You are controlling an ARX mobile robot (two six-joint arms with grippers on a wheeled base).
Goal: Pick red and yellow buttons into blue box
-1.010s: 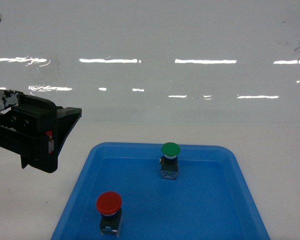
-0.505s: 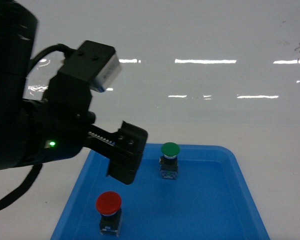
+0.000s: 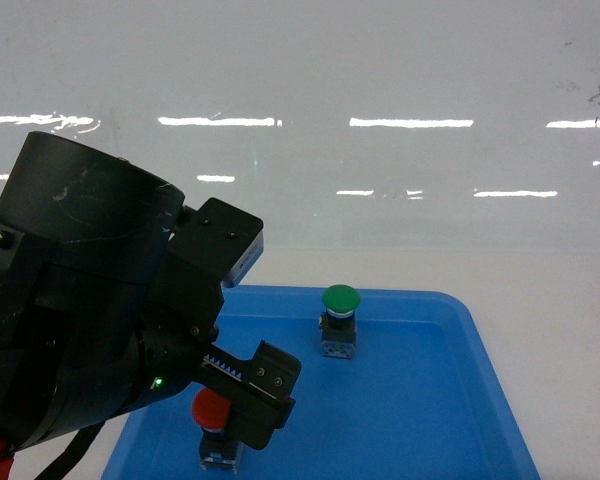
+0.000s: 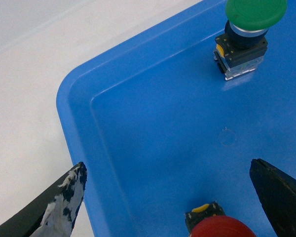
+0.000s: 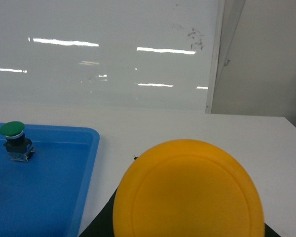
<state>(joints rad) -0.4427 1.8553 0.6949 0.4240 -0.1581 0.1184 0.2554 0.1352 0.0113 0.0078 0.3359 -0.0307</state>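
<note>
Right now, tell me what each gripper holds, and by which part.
The left gripper is open above the red button, holding nothing. The right gripper seems to carry the yellow button; where it grips cannot be told.

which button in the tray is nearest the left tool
The red button: it sits right by the open left tool fingers, while the green button stands farther off at the tray's far side.
</note>
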